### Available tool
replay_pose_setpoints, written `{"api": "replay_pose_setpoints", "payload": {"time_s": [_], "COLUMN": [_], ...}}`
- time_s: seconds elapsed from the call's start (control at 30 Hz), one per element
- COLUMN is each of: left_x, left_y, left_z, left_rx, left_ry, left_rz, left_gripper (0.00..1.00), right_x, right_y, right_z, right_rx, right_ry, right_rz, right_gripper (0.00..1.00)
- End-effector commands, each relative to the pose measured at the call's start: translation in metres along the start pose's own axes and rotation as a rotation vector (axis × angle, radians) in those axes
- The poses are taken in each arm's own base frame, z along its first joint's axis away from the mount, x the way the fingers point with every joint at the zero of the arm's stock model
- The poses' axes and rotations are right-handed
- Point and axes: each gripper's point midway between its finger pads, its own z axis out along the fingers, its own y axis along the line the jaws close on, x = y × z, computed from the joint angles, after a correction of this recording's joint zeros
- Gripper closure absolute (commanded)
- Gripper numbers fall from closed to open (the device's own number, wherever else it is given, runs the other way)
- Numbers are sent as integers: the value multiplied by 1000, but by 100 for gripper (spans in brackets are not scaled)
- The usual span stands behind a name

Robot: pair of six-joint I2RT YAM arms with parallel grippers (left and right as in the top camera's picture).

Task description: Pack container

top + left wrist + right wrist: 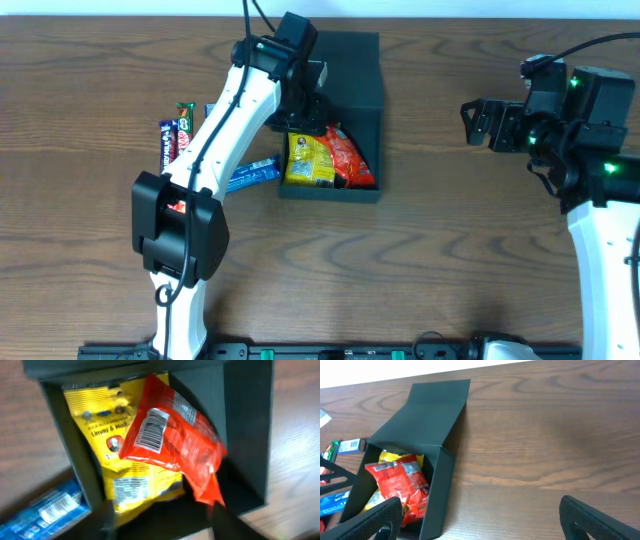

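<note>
One container [352,62] beneath left end effector [308,118]

The container [345,65] is showing one flat, matte dark teal-grey, lid and walls alike. The red packet [170,445] is flashing a white patch striped with black barcode lines. The yellow packet [100,435] is carrying a pale label panel of small print. The blue packet [45,510] is glinting with white markings. The table [450,260] is running brown woodgrain throughout. The left arm [235,110] is gleaming white with black joints.
</note>
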Motion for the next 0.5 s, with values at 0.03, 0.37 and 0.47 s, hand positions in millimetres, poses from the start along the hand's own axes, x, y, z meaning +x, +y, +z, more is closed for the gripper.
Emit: {"api": "replay_pose_setpoints", "payload": {"time_s": [0.03,0.37,0.47], "left_x": [4,18,19], "left_y": [-2,-29,-25], "left_z": [0,20,34], "left_rx": [-2,11,4], "left_ry": [5,68,99], "left_rz": [-259,-265,-288], "left_gripper": [5,5,4], "right_x": [-1,-1,-1], "right_y": [1,1,1], "right_z": [-1,-1,-1], "right_rx": [-10,-10,-10], "right_ry": [-2,-1,-1], "right_rz": [-11,-11,-11], "right_gripper": [1,1,1]}}
